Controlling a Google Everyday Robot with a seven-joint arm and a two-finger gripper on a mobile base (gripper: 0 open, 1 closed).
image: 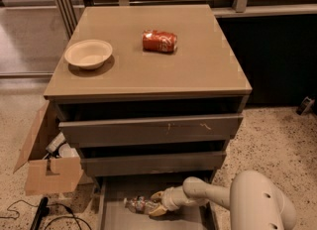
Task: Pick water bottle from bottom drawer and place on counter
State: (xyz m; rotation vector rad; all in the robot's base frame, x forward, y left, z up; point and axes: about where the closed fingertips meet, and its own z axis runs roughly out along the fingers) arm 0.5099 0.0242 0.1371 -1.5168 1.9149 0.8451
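The water bottle (138,205), small and clear with a dark label band, lies on its side on the grey floor of the open bottom drawer (115,218). My gripper (156,203) reaches into the drawer from the right on a white arm (208,197). Its tan fingertips (157,195) stand either side of the bottle's right end, one above and one below. The glossy tan counter (198,60) tops the cabinet above.
A crushed red soda can (159,41) and a cream bowl (88,53) rest on the counter. Two upper drawers (148,130) overhang the bottom drawer. An open cardboard box (47,167) and black cables (29,214) lie on the speckled floor at left.
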